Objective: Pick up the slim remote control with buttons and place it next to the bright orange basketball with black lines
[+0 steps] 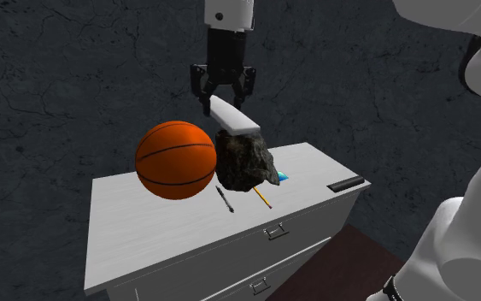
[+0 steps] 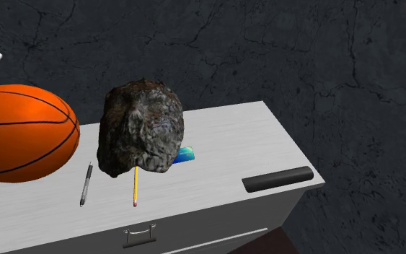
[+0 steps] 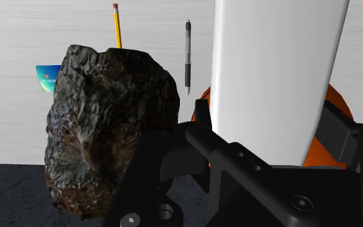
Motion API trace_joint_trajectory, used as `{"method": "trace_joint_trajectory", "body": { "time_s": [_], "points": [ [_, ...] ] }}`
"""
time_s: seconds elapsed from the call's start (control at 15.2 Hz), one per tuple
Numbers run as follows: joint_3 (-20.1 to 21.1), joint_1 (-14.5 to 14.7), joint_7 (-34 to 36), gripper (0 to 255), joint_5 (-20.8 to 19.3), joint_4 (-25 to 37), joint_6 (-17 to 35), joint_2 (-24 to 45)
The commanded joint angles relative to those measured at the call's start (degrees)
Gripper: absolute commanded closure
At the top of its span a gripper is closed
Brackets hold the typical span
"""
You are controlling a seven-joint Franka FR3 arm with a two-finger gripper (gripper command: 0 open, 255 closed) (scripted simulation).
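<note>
Pincer [image 3: 270,122]: nearest the lens in the wrist view. Its two black fingers stand on either side of the remote and clasp it, so it is closed on the remote.
Remote [image 3: 273,71]: drawn plain white, with no buttons to be seen. It is a flat slab running away from the pincer, in the air and not on the surface.
Beneath it: the orange of the basketball [image 3: 316,157] peeps out on both sides of the slab. A dark, lumpy rock [image 3: 106,122] stands just beside the ball.
Farther off: a pen [image 3: 187,55], a pencil [image 3: 117,27] and a small blue card [image 3: 47,77] lie on the pale surface [image 3: 19,32].
Shoulder view, arm: it comes straight down from the top edge, and the pincer hangs above the ball and the rock.
Shoulder view, remote: gripped at its upper end, it slants down toward that view's right, close over the rock's top. Whether it clears the rock I cannot tell.
Shoulder view, free room: the surface is bare on the ball's left and front. The rock crowds its right side.
Second exterior view: a white tip of the remote shows at the upper left, above the ball. A black bar [image 2: 277,178] lies at the surface's right end, well apart.
Handling, as a judgement: the remote is probably light and stiff, with smooth faces that could slip or pivot in an end grip. A hold across the narrow width near the middle would be steadier.
Setting down, as a judgement: lay it flat, since a slim body will not stand on edge, and keep it off the ball, which would roll at a nudge.
</note>
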Motion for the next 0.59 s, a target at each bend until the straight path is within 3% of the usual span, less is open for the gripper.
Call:
{"method": "trace_joint_trajectory", "body": {
  "time_s": [0.0, 0.26, 0.53],
  "points": [
    [1.51, 1.68, 3.16, 255, -1.11, 3.19, -0.32, 3.09],
    [3.96, 5.95, 9.1, 255, -4.26, 12.27, -2.71, 10.47],
    [5.45, 12.0, 14.46, 255, -8.52, 25.01, -6.89, 19.83]
  ]
}}
